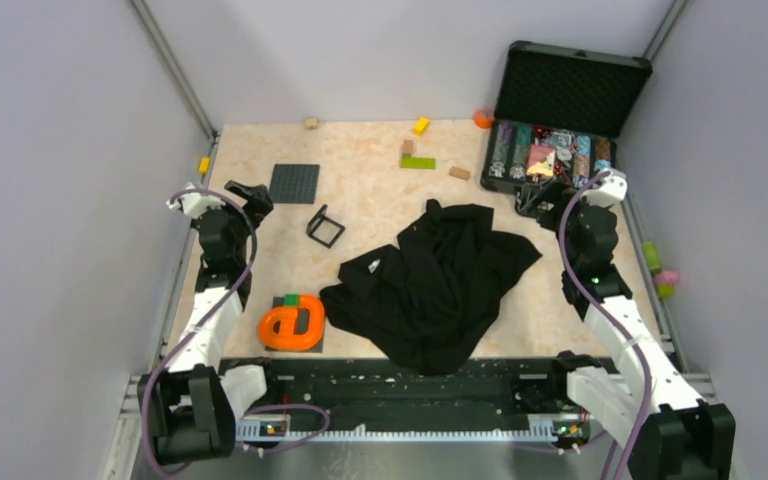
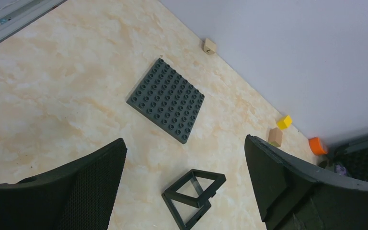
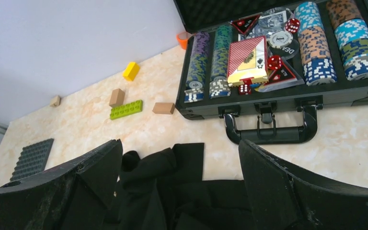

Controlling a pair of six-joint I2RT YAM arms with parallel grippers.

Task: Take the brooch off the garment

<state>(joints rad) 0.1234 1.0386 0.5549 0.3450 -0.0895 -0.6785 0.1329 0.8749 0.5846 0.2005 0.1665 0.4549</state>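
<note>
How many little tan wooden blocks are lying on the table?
3. One tan block sits by the far wall, another beside the green brick, the third near the chip case. The black garment might hide more.

Black garment [image 1: 440,285]: one.
Open black case [image 1: 570,92]: one.
Deck of cards [image 3: 247,60] in the case: one.
Red dice [image 3: 274,62] in the case: at least three.
Grey studded baseplate [image 1: 294,183]: one.
Black wire-frame cube [image 1: 325,226]: one.
Orange looped piece [image 1: 293,323]: one.
Tan blocks [image 1: 407,147]: three.
Yellow blocks [image 1: 421,125]: two.
Lime-green flat brick [image 1: 418,162]: one.
Small orange cup [image 1: 483,118]: one.
</note>
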